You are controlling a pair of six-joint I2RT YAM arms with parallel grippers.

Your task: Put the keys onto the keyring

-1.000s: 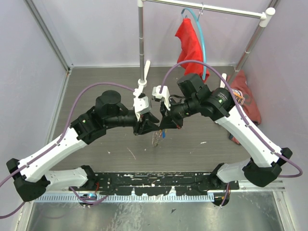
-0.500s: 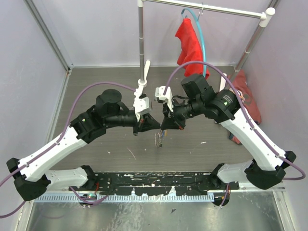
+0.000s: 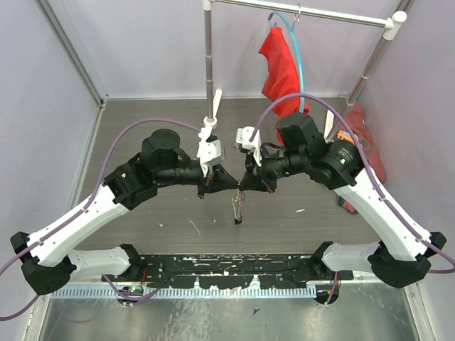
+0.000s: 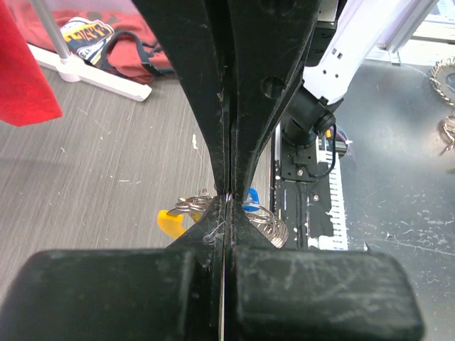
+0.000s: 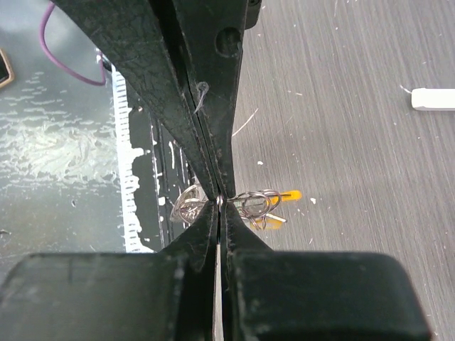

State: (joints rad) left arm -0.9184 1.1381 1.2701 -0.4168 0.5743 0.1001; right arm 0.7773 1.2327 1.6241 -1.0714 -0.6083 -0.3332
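The left gripper (image 3: 229,186) and the right gripper (image 3: 247,186) met tip to tip above the middle of the grey table (image 3: 142,128); both were raised off its surface. In the left wrist view the two black fingers (image 4: 206,106) were pressed flat together with no gap, nipping a thin strand of metal wire at their very tips; the right gripper's fingers (image 5: 178,106) were closed in the same way on the same sort of wire. What each pinched looked to be the keyring (image 5: 254,202) (a tangle of thin grey loops, so which loop was which could not be told); a short orange piece (image 5: 288,195) stuck out beside it. The keys (image 3: 236,208) hung in a small bunch just below the meeting fingertips, clear of the table; a yellow head (image 4: 169,222) and a blue one (image 4: 250,198) showed behind the left fingers.
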